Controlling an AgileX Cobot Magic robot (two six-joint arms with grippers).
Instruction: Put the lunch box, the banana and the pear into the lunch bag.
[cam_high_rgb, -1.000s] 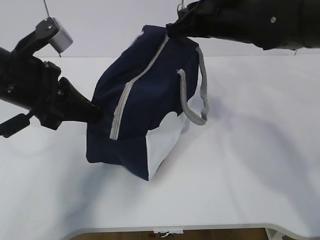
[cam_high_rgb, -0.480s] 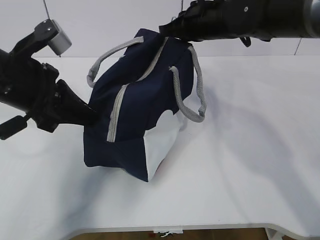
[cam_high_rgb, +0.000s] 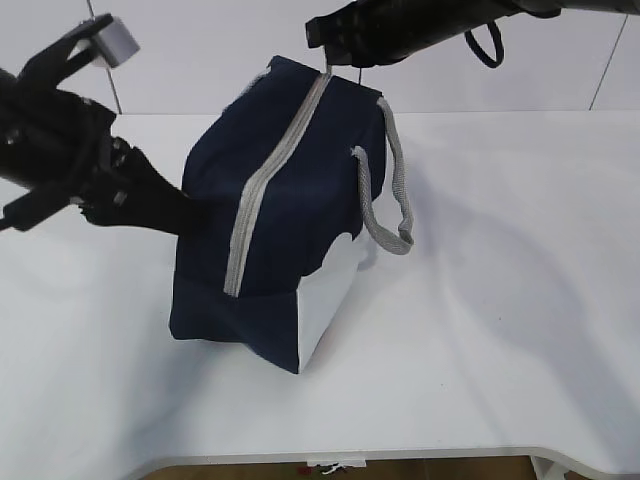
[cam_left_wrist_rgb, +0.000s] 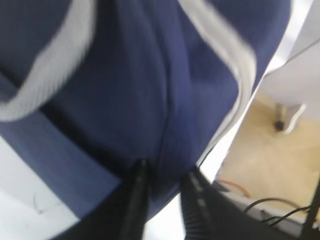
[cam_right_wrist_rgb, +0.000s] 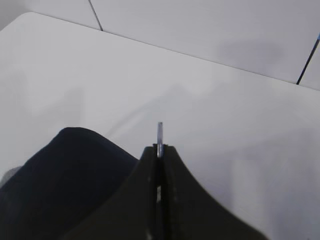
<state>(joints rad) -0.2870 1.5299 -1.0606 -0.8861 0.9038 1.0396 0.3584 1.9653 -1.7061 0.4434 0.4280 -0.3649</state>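
So, scene at this moment:
table: white table (cam_high_rgb: 500, 330) under everything, well below both claws; its rounded front edge shows low in the exterior view.
lunch bag: navy lunch bag (cam_high_rgb: 275, 215) stands on the table between the two claws, tilted, its white lower panel turned toward the camera. The left claw is at its left side and the right claw at its upper far end.
zipper: grey zipper (cam_high_rgb: 270, 180) looks closed along the whole top, running from the right claw down to the near end.
handle: one grey webbing handle (cam_high_rgb: 385, 185) hangs loose on the bag's right side, below the right claw and touching neither claw.
left claw: left gripper (cam_left_wrist_rgb: 162, 192) sits against the bag's navy fabric. In the left wrist view the two dark fingers (cam_left_wrist_rgb: 137, 200) stand a little apart with a fold of fabric between them; the view is blurred, so whether they pinch it or have let go cannot be told.
right claw: right gripper (cam_right_wrist_rgb: 159, 150) is clenched, fingers pressed together on a thin metal piece (cam_right_wrist_rgb: 160, 134) that sticks up past the tips. In the exterior view this claw sits right at the zipper's upper end.
ring pull: the thin metal piece looks like the zipper's pull seen edge-on.
contents: inside of the bag is hidden.
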